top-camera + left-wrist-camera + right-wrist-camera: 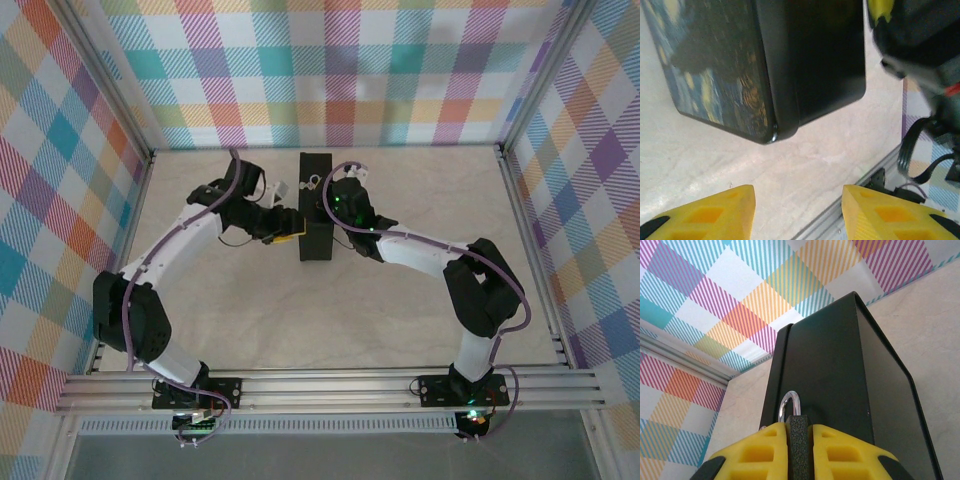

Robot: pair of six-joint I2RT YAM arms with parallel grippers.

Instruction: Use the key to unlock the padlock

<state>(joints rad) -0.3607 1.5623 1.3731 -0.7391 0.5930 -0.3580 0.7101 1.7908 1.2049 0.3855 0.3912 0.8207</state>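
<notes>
Seen from overhead, two arms meet at a black box (316, 215) standing on edge in the middle of the table (400, 320). The right gripper (799, 429) has its jaws clenched, and a silvery shackle loop rises from between them against the box's face. It reads as grasping the padlock (784, 408), though the fingers hide the lock body. The left gripper (797, 210) hangs with jaws released and nothing between them, just beside the box's painted lid side. The small whitish fleck left of the box's far end is part of the left wrist, not the key.

The step in hand looks like fetching the key. The left gripper should come down squarely over it, pinch the flat head and leave the blade free, while the right holds the lock with its keyhole exposed. Room is tight — the box, both wrists and a looping purple cable (335, 168) crowd the centre. Open table lies toward the arm bases.
</notes>
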